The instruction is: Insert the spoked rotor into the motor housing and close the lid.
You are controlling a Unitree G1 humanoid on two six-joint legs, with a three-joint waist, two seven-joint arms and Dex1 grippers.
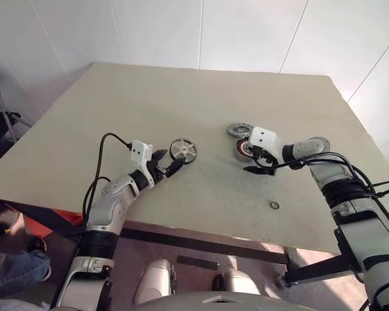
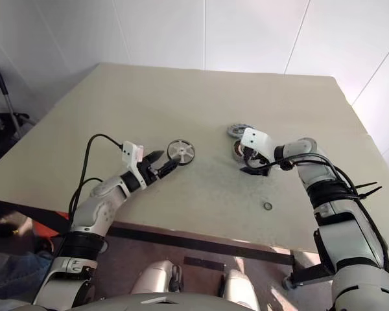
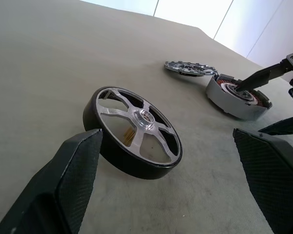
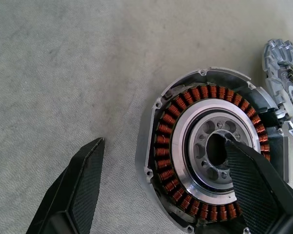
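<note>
Overhead and wrist views of a beige table [image 1: 181, 103] with the three motor parts laid out. The left arm reaches forward from the near edge, forearm low over the surface, its gripper [image 1: 167, 163] roughly level and aimed forward and toward the robot's right. Its two black fingers [image 3: 68, 180] are spread wide and grasp nothing; the spoked rotor [image 1: 183, 150] lies flat on the table just ahead of the fingertips, in line with the gap between them, rim and flat spokes facing up, not touched.

The right arm comes in from the right side with the elbow bent, the wrist turned so that its gripper [image 1: 258, 163] slants downward and toward the robot's left. Its fingers [image 4: 73, 190] are likewise apart and empty. In the right wrist view one finger hangs over the dark centre of the motor housing [image 4: 210, 146], the other over bare table beside the housing; whether the finger touches the housing cannot be told.

The housing sits open-side up, copper windings exposed, right of the rotor and well apart from it. The lid [image 1: 239, 129] lies just beyond the housing, at its far side. A small ring [image 1: 274, 205] rests alone nearer the table's front edge.
</note>
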